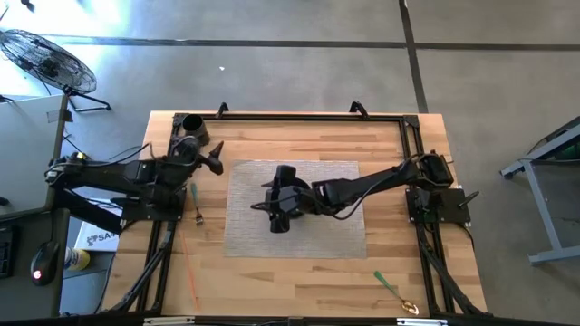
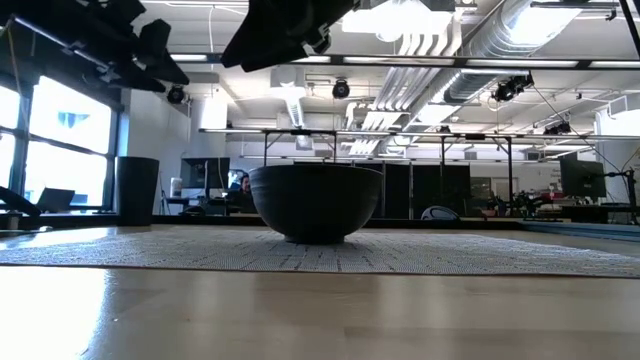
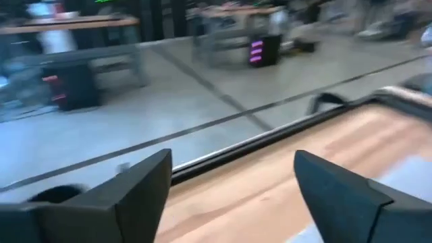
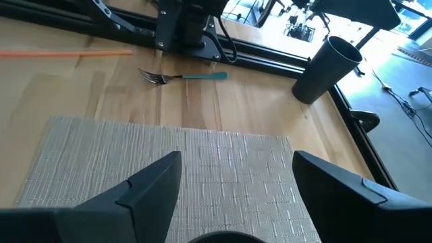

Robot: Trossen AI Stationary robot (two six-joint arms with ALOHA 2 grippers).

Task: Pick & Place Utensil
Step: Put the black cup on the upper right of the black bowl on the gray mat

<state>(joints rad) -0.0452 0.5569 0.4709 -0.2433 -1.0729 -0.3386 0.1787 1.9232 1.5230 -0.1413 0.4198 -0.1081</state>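
Right gripper [image 1: 272, 208], fingers spread and empty, hovers over the dark round bowl [image 2: 315, 201] on the grey woven mat [image 1: 344, 235]; left gripper [image 3: 233, 196] likewise spread near the teal-handled metal fork [image 1: 196, 205]; risk: reaching arms collide.

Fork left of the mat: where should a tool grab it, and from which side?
Take the fork at the middle of its teal handle, coming straight down. It lies flat on the bare wood table, clear of the mat, tines toward the near edge. Set the fingers across the handle. The left tool, open, is nearest.
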